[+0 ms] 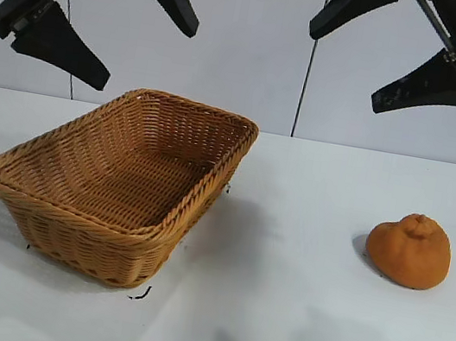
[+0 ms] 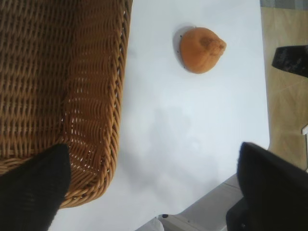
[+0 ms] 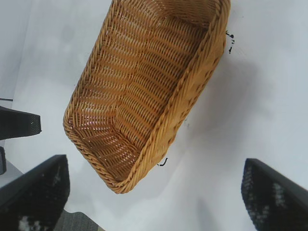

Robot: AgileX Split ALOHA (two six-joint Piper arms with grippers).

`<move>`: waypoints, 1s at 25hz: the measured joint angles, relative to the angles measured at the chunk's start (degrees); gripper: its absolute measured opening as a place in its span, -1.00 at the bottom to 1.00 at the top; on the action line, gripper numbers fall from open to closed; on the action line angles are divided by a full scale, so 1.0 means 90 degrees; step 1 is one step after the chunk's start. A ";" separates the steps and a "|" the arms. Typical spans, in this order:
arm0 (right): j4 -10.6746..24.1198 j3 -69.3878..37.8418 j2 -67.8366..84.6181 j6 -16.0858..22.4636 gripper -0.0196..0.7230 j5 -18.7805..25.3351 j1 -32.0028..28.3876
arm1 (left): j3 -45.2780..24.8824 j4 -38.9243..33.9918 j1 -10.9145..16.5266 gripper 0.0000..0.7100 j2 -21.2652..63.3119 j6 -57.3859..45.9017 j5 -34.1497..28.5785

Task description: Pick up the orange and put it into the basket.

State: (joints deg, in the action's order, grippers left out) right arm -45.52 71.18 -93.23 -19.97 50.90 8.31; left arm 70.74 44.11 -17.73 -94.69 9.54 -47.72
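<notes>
Exterior view shows both arms raised high over the front of the white bench (image 1: 290,321), neither touching anything, and the question for the coming move is which one is nearer the orange (image 1: 410,250). The orange sits alone on the bench at about four o'clock in that view, well apart from the basket (image 1: 120,187), which lies at about eight o'clock with its long axis running diagonally from near left to far right. The right gripper (image 1: 375,51) hangs at about one o'clock, above and in front of the orange, its jaws spread wide and empty. The left gripper (image 1: 113,20) hangs at about eleven o'clock high by the basket's near end, jaws equally wide and holding nothing. Judging by this, the right arm is the nearer one and would need to come down and away from the front edge to straddle the fruit. Squat, with its knob on top, the orange offers no strong long axis, so approach angle matters little.
</notes>
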 joint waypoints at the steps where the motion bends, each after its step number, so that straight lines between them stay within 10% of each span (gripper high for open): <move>1: 0.0000 0.0000 0.0000 0.0000 0.93 0.0000 0.0000 | 0.0000 0.0000 0.0000 0.90 0.0000 0.0000 0.0000; 25: 0.0092 0.0000 0.0000 0.0008 0.93 -0.0013 0.0000 | 0.0000 0.0020 0.0000 0.90 0.0000 0.0000 0.0037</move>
State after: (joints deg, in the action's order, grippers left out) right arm -44.69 71.18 -93.23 -19.90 50.78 8.31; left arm 70.74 44.28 -17.73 -94.69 9.54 -47.39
